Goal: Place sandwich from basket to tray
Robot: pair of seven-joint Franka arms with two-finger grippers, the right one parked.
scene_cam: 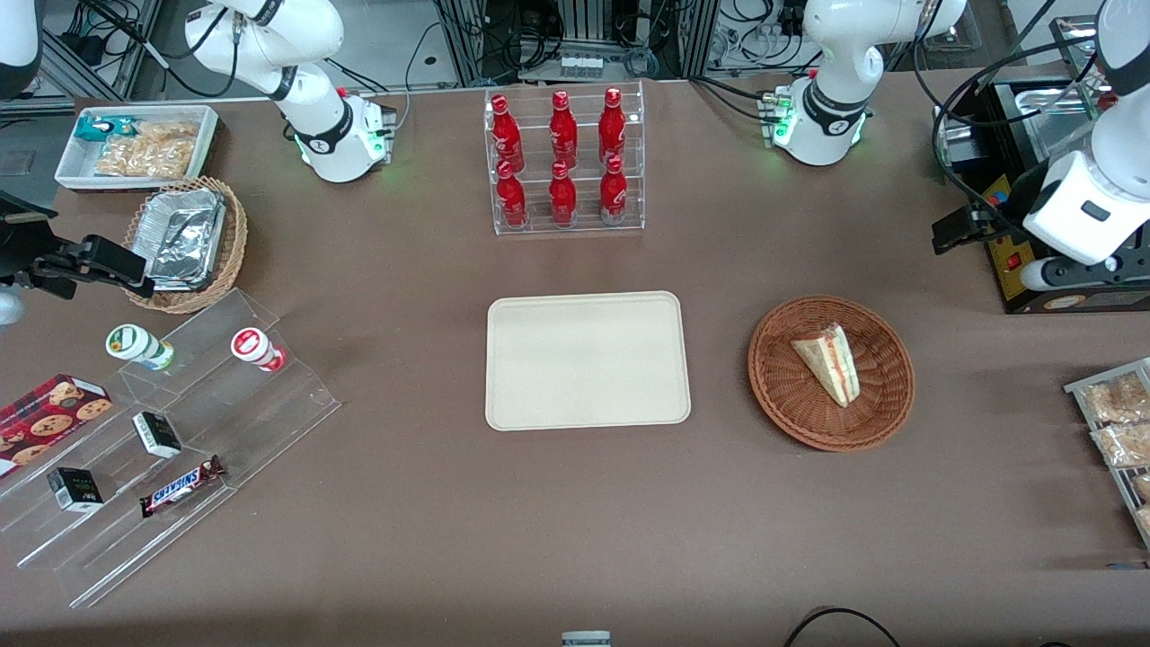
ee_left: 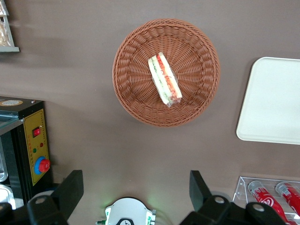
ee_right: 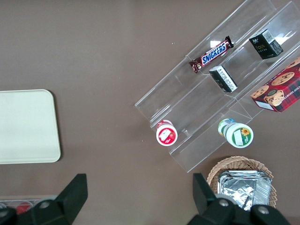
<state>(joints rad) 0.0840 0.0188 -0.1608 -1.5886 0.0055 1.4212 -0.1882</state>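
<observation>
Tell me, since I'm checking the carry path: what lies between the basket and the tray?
Only bare brown table separates the basket and tray, per the front view. The open gripper hangs above the table, away from the basket.

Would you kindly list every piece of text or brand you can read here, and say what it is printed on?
"SNICKERS": on the brown candy bar lying on the clear stepped display stand.
The red bottles, small black boxes, cookie box and two round lids carry print too small to read.
The sandwich, basket, tray and open gripper above the table show no text.
</observation>
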